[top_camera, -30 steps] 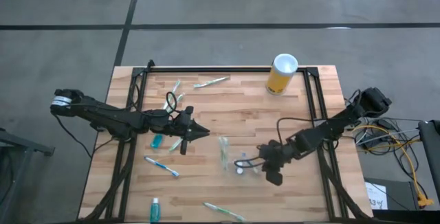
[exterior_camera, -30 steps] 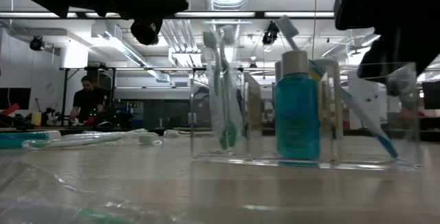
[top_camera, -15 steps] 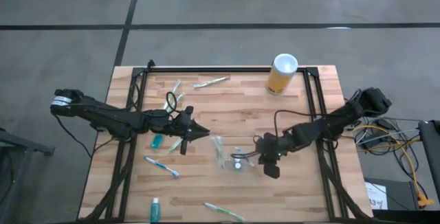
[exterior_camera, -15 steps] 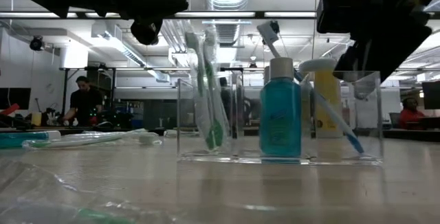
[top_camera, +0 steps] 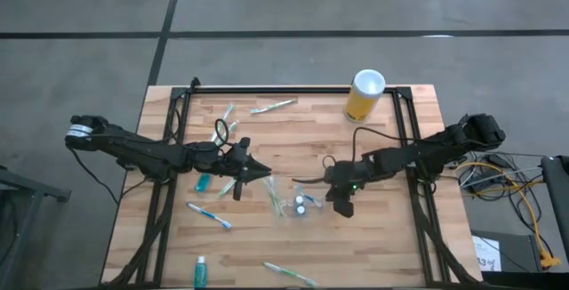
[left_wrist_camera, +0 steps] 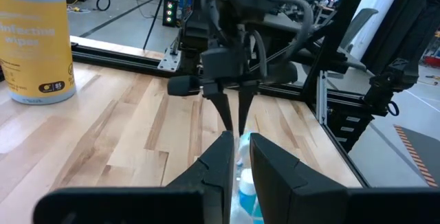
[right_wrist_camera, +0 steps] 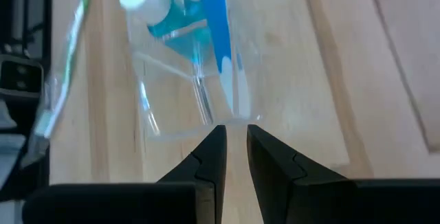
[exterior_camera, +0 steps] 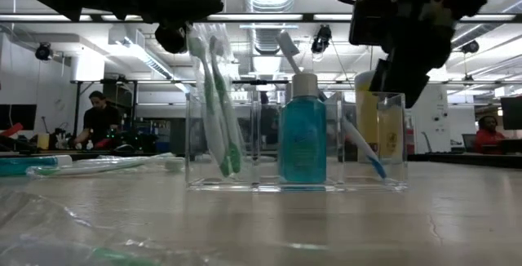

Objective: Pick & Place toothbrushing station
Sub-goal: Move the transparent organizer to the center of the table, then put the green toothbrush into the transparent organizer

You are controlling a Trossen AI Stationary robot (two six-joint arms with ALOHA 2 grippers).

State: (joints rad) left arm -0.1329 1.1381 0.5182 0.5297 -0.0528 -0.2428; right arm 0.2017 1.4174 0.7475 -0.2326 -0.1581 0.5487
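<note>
Shifted toward 9 o'clock since a second ago: the clear holder [top_camera: 292,203] has slid across the table [top_camera: 293,148] with the right tool [top_camera: 340,203] touching its 3 o'clock wall, and now sits just past the left tool's tips. Right tool — fingers [right_wrist_camera: 213,157] nearly together, a thin gap between them, tips against the holder's clear end wall [right_wrist_camera: 196,107]; whether they actually pinch the wall cannot be told. Holder stands upright near table centre, three compartments side by side in the low view [exterior_camera: 298,139]: green-white toothbrushes [exterior_camera: 216,103] leaning in one end cell, a teal white-capped tube [exterior_camera: 303,131] upright in the middle cell, a white-blue toothbrush [exterior_camera: 351,139] tilted in the other end cell. Left tool [top_camera: 258,173] hovers at the holder's 10 o'clock, fingers [left_wrist_camera: 223,159] close together with a narrow slot, holding nothing visible. Loose on the table: a teal tube [top_camera: 204,182] at the left tool's 8 o'clock, a blue-white brush [top_camera: 210,215] toward 7 o'clock, another teal tube [top_camera: 201,270] near the 6 o'clock edge, green-white brushes [top_camera: 272,107] toward 12 o'clock. Yellow canister [top_camera: 364,95] stands upright at 1 o'clock — well apart from the holder.
</note>
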